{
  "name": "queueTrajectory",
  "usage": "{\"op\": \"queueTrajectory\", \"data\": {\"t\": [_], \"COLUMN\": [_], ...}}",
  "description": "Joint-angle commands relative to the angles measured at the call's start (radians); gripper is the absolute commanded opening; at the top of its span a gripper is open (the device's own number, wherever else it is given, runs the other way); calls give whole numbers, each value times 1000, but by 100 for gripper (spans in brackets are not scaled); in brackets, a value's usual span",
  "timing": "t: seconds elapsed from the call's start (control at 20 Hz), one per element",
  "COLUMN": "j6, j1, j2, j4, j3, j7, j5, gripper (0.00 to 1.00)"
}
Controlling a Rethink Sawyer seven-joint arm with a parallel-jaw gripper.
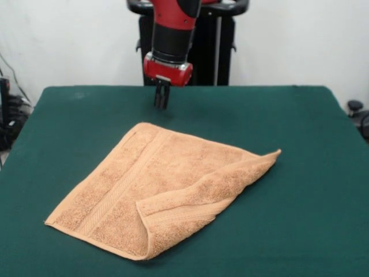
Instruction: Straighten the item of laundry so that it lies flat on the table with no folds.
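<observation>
The item of laundry (155,187), an orange-tan terry towel with woven border bands, lies on the dark green table (300,127) in the front view, turned like a diamond. Its right corner is folded over onto the towel, making a long doubled flap (207,193) from the right tip toward the front middle. The left part lies flat. My gripper (161,103) hangs from the red and black arm above the table, behind the towel's far corner, apart from the cloth. Its two black fingers (158,96) are close together with nothing between them.
The table's edges run along the left, right and far sides of the picture. Cables and dark equipment (7,112) sit off the table's left side, and a black knob-like object (355,107) off its right side.
</observation>
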Motion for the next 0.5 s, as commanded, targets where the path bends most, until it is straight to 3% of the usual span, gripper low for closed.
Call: {"op": "queueTrajectory", "data": {"t": [0.05, 0.3, 0.5], "j6": [65, 279, 367], "j1": [41, 19, 39], "j2": [-11, -204, -224], "j4": [21, -2, -104], "j3": [40, 109, 108], "j7": [161, 101, 50], "j5": [43, 55, 51], "gripper": [0, 0, 0]}}
